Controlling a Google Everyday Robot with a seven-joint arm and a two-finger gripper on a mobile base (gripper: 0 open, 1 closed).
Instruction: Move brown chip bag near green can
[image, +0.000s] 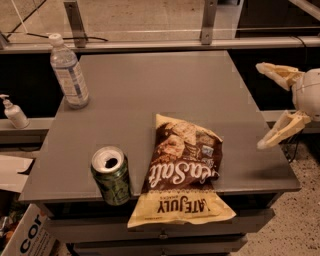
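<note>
The brown chip bag (182, 170) lies flat near the front edge of the grey table (150, 95), its cream-yellow end band hanging over the edge. The green can (111, 175) stands upright just left of the bag, a small gap between them, its top opened. My gripper (260, 106) is at the right edge of the table, to the right of the bag and apart from it. Its two cream fingers (276, 74) are spread wide and hold nothing.
A clear plastic water bottle (68, 72) stands at the table's back left. A small pump bottle (13, 113) sits on a ledge to the left. A cardboard box (25, 235) is on the floor at lower left. A railing runs behind the table.
</note>
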